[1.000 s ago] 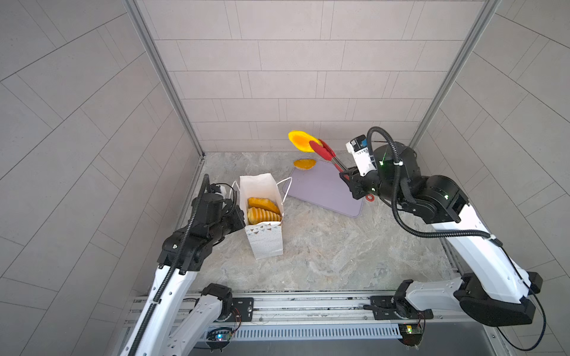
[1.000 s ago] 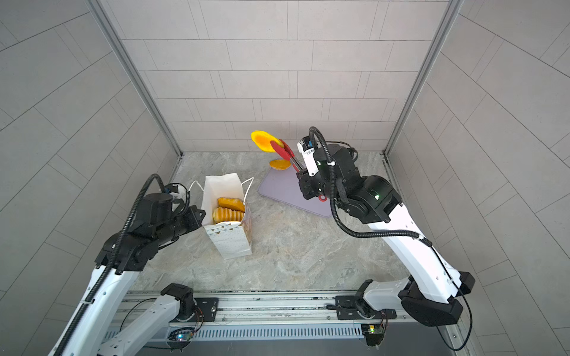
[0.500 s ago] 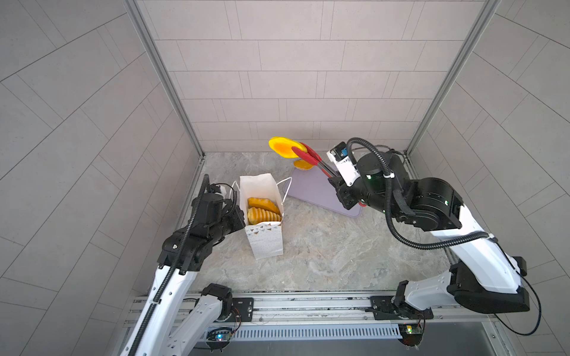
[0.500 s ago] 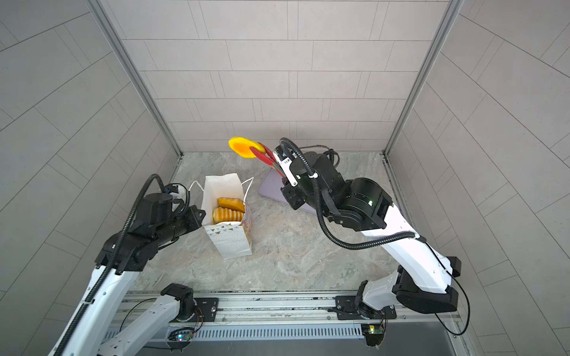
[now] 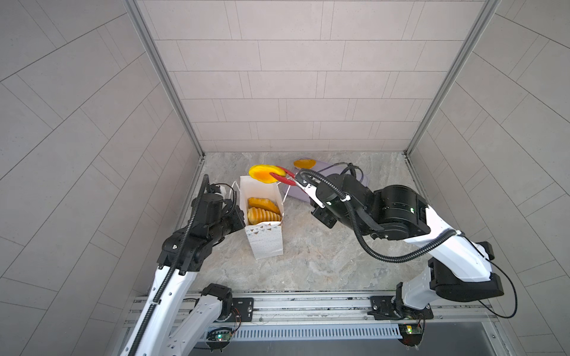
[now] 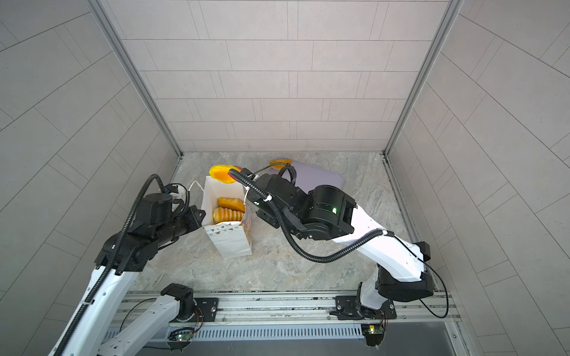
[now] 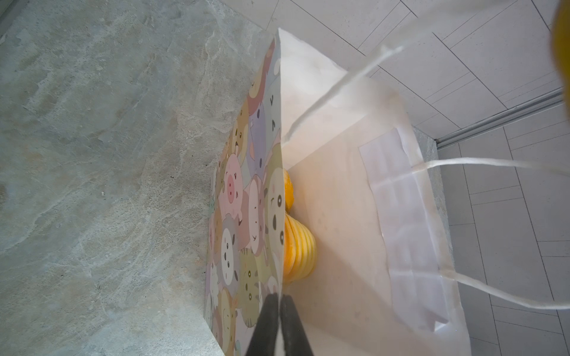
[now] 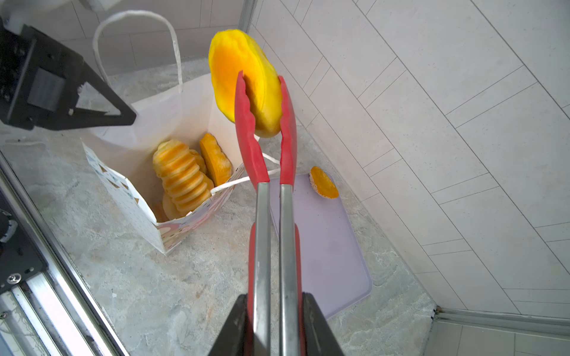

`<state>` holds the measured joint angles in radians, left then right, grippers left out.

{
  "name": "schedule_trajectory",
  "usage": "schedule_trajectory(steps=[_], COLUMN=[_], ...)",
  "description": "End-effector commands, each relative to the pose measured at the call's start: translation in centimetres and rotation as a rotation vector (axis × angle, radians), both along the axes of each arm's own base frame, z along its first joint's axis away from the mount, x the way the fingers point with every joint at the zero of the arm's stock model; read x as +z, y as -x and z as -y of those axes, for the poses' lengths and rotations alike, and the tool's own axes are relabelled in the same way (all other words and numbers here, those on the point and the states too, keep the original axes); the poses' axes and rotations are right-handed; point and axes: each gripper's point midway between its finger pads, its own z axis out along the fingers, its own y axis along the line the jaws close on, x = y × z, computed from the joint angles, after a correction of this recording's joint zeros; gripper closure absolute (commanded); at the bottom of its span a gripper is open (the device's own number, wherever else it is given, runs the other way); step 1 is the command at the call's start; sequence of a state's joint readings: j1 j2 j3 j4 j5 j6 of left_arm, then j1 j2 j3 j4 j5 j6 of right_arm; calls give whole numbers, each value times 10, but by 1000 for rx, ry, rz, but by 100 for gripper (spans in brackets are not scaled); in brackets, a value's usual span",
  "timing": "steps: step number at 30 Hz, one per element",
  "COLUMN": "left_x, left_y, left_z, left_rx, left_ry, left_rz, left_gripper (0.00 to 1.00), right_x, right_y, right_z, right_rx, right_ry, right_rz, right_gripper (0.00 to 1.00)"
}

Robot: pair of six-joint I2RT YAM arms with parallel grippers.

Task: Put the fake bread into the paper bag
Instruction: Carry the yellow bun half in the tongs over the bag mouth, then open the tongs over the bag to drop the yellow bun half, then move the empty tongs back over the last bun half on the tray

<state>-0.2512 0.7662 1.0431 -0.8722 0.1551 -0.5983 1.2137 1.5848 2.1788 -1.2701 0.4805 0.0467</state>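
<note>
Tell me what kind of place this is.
Probably a robot test booth, not a real bakery: a left arm and right arm mounted on a metal rail, plain tiled walls closing in a stone-look table, and toy bread in a paper bag.

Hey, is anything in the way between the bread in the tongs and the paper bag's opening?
Nothing visible. The bread hangs in the tongs above the far rim of the paper bag; the left gripper pinches one wall, and the mouth is open.
</note>
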Motion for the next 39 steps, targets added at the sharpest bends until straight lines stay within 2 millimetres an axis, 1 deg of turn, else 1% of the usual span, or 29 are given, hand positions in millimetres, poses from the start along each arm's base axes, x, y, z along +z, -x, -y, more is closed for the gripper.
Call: schedule_trajectory(steps=[1, 8, 12, 19, 22, 30, 34, 39], left_x=[13, 12, 12, 12, 12, 11, 11, 11], left_y=[-1, 0, 0, 0, 0, 0, 1, 1], left_z=[0, 0, 0, 0, -1, -1, 0, -1], left_rx=[4, 3, 3, 4, 6, 5, 4, 5], left_ry=[11, 12, 14, 12, 12, 11, 12, 12], left_rz=[48, 45, 46, 46, 46, 45, 45, 46], left_gripper=[93, 93, 93, 93, 93, 93, 93, 93], right_x=[6, -11, -19, -20, -20, -11, -1, 18], right_y=[3, 10, 11, 13, 14, 17, 17, 10], right_z=[7, -8, -13, -18, -20, -24, -25, -20], right_rx=[-6, 35, 44, 60, 67, 89, 94, 66], right_ry=[44, 129, 159, 146, 135, 77, 31, -38], right_rz=[43, 33, 24, 15, 10, 10, 22, 62], right_gripper=[72, 71, 68, 66, 63, 52, 50, 50])
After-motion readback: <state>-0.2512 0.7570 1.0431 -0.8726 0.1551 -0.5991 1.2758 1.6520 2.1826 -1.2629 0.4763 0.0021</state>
